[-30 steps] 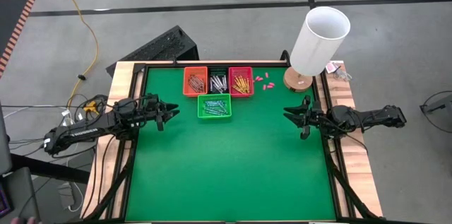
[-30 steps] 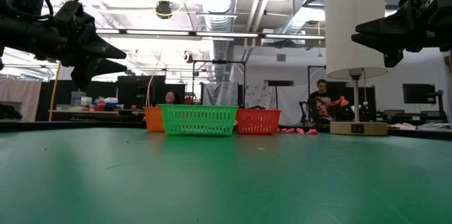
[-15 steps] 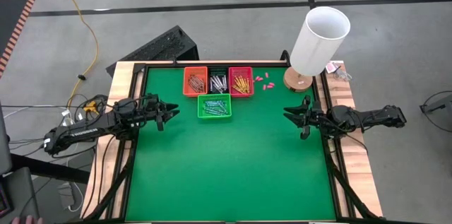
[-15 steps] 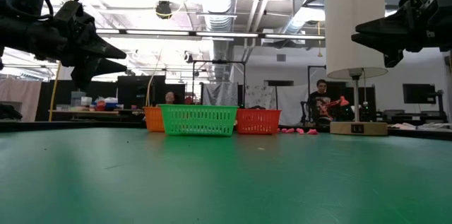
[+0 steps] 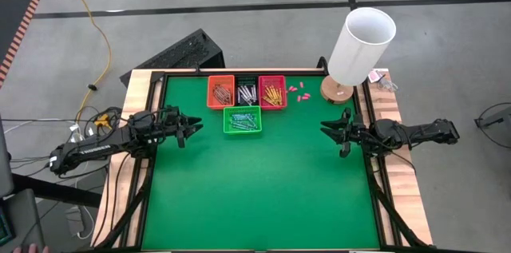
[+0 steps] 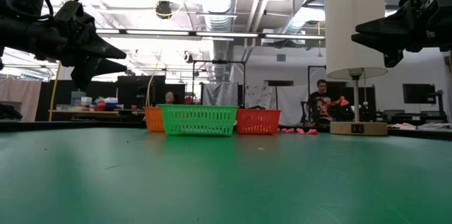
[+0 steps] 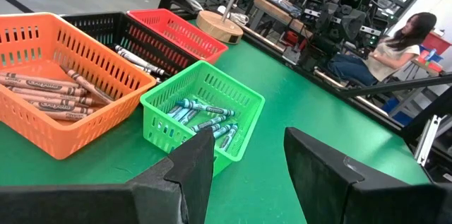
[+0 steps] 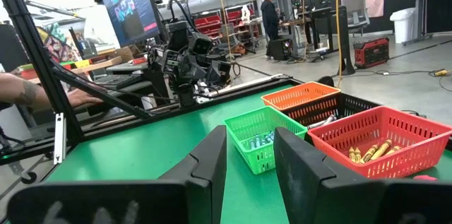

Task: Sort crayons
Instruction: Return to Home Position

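Hover level, facing inward.
Left gripper (image 5: 194,128), right gripper (image 5: 326,128): released, empty; crayons (image 5: 242,120) in green basket (image 5: 226,121) ahead of left jaws.

The mat (image 5: 255,193) is plain green, framed in pale wood. At the far side stand four mesh baskets: an orange basket (image 7: 70,128) with brown-red crayons (image 7: 42,90), a black basket (image 7: 99,30) with grey-white and black ones, a red basket (image 7: 169,30) with orange-yellow ones, and nearer, a green basket (image 7: 169,121) with blue-teal ones. Right of them lie pink bits (image 5: 298,91). The lamp (image 5: 363,41) has a white shade and a wooden base. The left gripper (image 5: 194,129) and right gripper (image 5: 329,132) are black. A yellow cable (image 5: 92,21) crosses the grey floor (image 5: 447,53).
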